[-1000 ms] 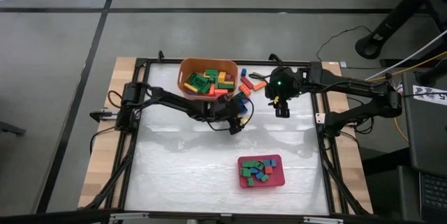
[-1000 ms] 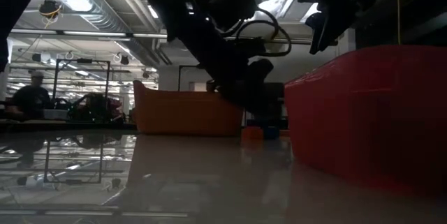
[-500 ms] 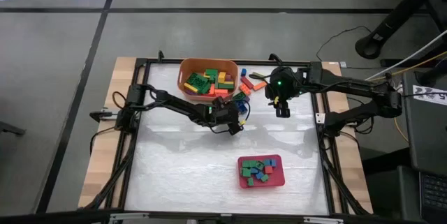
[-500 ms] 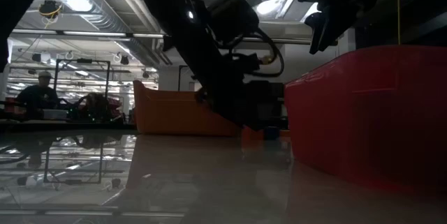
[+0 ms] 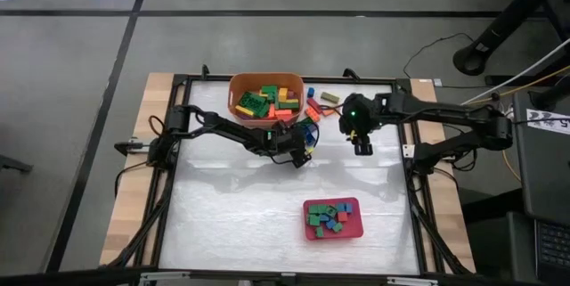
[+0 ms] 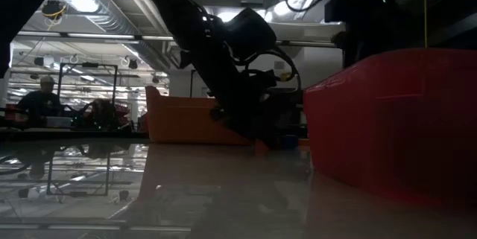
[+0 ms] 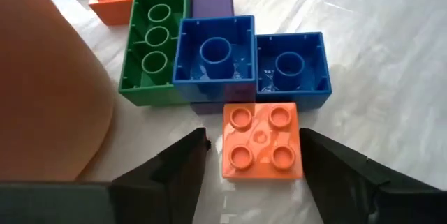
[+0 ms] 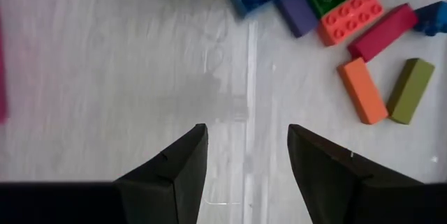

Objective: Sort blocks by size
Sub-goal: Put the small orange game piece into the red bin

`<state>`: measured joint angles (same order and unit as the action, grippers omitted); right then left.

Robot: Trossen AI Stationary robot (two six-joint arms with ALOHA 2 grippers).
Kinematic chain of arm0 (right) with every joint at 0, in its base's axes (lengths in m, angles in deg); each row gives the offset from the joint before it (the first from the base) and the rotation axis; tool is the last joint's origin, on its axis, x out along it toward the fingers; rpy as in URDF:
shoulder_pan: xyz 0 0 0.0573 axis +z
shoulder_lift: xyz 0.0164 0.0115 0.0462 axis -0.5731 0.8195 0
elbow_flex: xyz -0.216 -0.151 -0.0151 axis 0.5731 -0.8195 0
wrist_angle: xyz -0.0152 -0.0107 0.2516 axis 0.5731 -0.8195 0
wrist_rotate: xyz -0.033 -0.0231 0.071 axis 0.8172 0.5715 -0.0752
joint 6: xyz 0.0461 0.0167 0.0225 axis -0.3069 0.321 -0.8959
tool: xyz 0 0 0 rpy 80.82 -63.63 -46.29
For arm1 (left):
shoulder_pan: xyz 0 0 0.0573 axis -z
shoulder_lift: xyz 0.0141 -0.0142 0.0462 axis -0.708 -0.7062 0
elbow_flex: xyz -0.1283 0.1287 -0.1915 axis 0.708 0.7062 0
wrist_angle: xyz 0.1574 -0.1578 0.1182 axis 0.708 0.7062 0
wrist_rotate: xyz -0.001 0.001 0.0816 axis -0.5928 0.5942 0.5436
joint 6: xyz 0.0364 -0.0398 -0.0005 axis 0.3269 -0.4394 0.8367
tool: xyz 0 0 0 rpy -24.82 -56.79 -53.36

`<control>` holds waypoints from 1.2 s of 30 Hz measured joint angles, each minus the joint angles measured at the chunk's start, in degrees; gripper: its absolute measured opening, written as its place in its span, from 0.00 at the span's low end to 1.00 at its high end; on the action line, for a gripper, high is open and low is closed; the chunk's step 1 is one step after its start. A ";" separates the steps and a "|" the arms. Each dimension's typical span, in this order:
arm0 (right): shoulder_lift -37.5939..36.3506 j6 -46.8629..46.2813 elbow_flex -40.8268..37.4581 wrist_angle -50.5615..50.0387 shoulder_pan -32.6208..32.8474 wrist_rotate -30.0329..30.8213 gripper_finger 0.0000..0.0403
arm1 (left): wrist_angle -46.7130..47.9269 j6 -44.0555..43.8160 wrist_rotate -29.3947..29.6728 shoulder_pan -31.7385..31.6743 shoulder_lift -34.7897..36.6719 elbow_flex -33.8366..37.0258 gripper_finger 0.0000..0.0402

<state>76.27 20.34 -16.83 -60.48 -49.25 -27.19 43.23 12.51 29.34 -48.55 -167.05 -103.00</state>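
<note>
1. Small orange square block (image 7: 260,141), studs up, lies flat on the white table (image 5: 249,206), just right of the orange tub (image 5: 265,95), at the near edge of a loose cluster of blocks.
2. Handling, as a judgement: hard moulded plastic, light, rigid, not fragile. Smooth sides may slip under a skewed pinch; best taken across two opposite flat side walls, low on the body, jaws square to it.
3. Neighbours: two blue square blocks (image 7: 214,58) lie hollow side up directly beyond it, close to or touching its far edge; a long green block (image 7: 154,46) and a purple block (image 7: 212,3) lie with them. The sides facing the fingers look free, so a straight closing seems workable without dragging the blue ones.
4. Left gripper (image 7: 253,155): low over the table beside the tub, fingers spread wider than the block, one on each side of it. Nothing held; gaps show on both sides, no contact visible.
5. Right gripper (image 8: 248,155): hovers over bare table right of the cluster, fingers parted, empty. Loose long blocks, orange (image 8: 362,91), olive (image 8: 409,90) and dark red (image 8: 383,32), lie beyond it.
6. The orange tub holds mostly long blocks; the red tray (image 5: 333,219), near side of the table, holds small ones. Judged destination for the square block: the tray.
</note>
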 joint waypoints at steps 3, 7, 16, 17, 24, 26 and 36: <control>0.00 0.08 -2.36 3.03 0.00 -0.03 0.49 | 0.02 0.16 -0.26 0.02 0.24 0.00 0.46; 0.02 0.08 -4.88 7.79 0.00 -0.09 0.49 | 0.36 0.01 -0.77 0.34 0.69 0.07 0.32; 0.02 0.04 -5.79 9.04 0.00 -1.51 0.49 | 0.42 0.17 -5.43 5.27 5.58 -1.87 0.31; 0.02 0.03 -5.79 9.20 0.00 -1.90 0.49 | 0.34 0.86 -6.47 6.08 6.30 -2.21 0.31; 0.02 -4.43 -5.79 16.29 0.00 -3.00 0.49 | -3.15 5.42 -12.78 13.39 7.98 -4.02 0.32; 0.22 -6.34 -5.75 19.82 0.00 -2.81 0.49 | -4.61 6.03 -14.75 15.55 7.49 -3.98 0.33; 2.75 -20.79 -5.73 30.29 0.00 2.01 0.49 | -7.25 6.54 -15.04 24.06 6.69 -3.93 0.34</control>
<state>79.02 -0.45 -22.56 -30.19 -49.25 -25.17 35.98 19.05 14.30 -24.50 -160.36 -106.93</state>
